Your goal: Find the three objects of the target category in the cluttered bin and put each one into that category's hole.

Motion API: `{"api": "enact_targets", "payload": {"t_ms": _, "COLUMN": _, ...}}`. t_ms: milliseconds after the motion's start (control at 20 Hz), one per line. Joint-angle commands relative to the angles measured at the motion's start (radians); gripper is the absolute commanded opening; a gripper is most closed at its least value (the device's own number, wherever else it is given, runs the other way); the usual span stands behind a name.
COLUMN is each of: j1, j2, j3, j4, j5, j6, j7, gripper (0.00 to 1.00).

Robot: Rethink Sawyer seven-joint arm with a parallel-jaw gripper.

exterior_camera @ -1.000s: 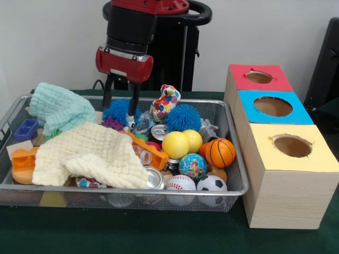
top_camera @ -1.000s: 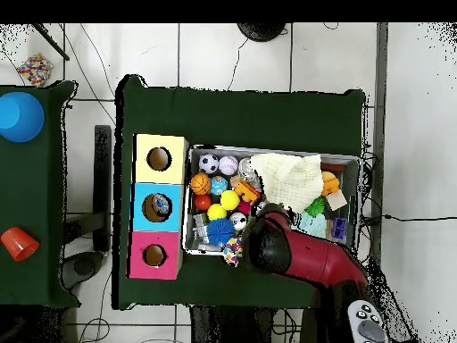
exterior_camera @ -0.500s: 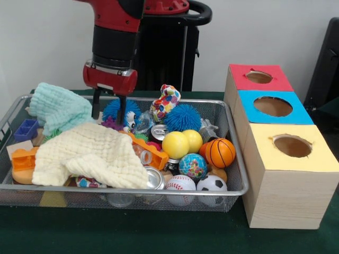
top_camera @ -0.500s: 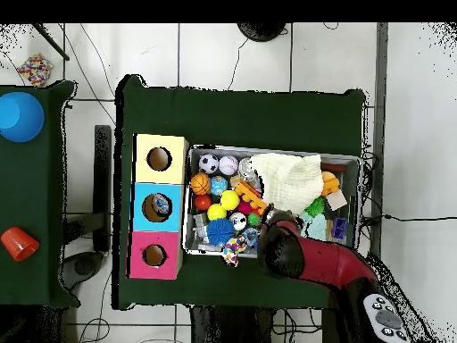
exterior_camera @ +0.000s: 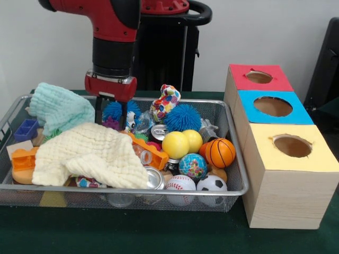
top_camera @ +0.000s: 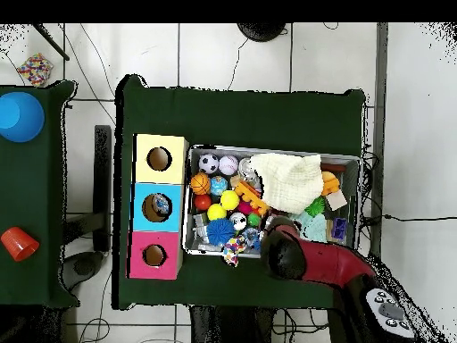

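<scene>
The wire-mesh bin [exterior_camera: 235, 174] sits on a dark green cloth-covered table [exterior_camera: 159, 233]. Its walls are fine metal mesh with a rounded wire rim.

The gripper [exterior_camera: 111, 117] hangs over the far left-centre of the bin. Its two thin black fingers [exterior_camera: 98, 112] point straight down with a visible gap between them, parted and holding nothing. The tips reach the level of the cream cloth [exterior_camera: 92, 153], a thick, soft woven fabric that lies crumpled over the bin's left half. A mint green cloth [exterior_camera: 61, 108] of similar knit lies bunched in the far left corner.

Just behind the fingers lies a blue spiky ball [exterior_camera: 117, 110] with soft rubbery bristles. A second blue spiky ball [exterior_camera: 183, 117] lies near the far wall, beside a multicoloured patterned toy [exterior_camera: 165, 101].

The smooth round balls cluster at the bin's right:
- two yellow balls [exterior_camera: 176, 144], touching;
- an orange basketball [exterior_camera: 220, 152];
- a globe-printed ball [exterior_camera: 193, 166];
- a baseball [exterior_camera: 181, 185] and a soccer ball [exterior_camera: 211, 185] against the near wall.

A metal can [exterior_camera: 154, 179] stands on end beside the cream cloth. An orange plastic block [exterior_camera: 23, 159] and a blue plastic block [exterior_camera: 26, 129] lie at the left edge.

Right of the bin stands a wooden box row, with red top [exterior_camera: 258, 77], blue top [exterior_camera: 273, 107] and yellow top [exterior_camera: 292, 146], each with one round hole.
</scene>
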Motion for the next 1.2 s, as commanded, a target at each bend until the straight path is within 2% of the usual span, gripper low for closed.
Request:
{"api": "enact_targets", "payload": {"t_ms": 50, "j1": -0.011, "j2": 0.034, "j3": 0.102, "j4": -0.096, "j5": -0.066, "j6": -0.018, "j7": 0.018, "gripper": 1.0}}
{"api": "enact_targets", "payload": {"t_ms": 300, "j1": -0.002, "j2": 0.043, "j3": 0.078, "j4": -0.084, "j5": -0.046, "j6": -0.1, "j7": 0.086, "gripper": 1.0}}
{"api": "enact_targets", "payload": {"t_ms": 650, "j1": -0.004, "j2": 0.037, "j3": 0.078, "j4": -0.087, "j5": -0.046, "j6": -0.108, "j7": 0.081, "gripper": 1.0}}
{"api": "enact_targets", "payload": {"t_ms": 1200, "j1": 0.02, "j2": 0.044, "j3": 0.037, "j4": -0.065, "j5": 0.006, "j6": -0.254, "j7": 0.154, "gripper": 1.0}}
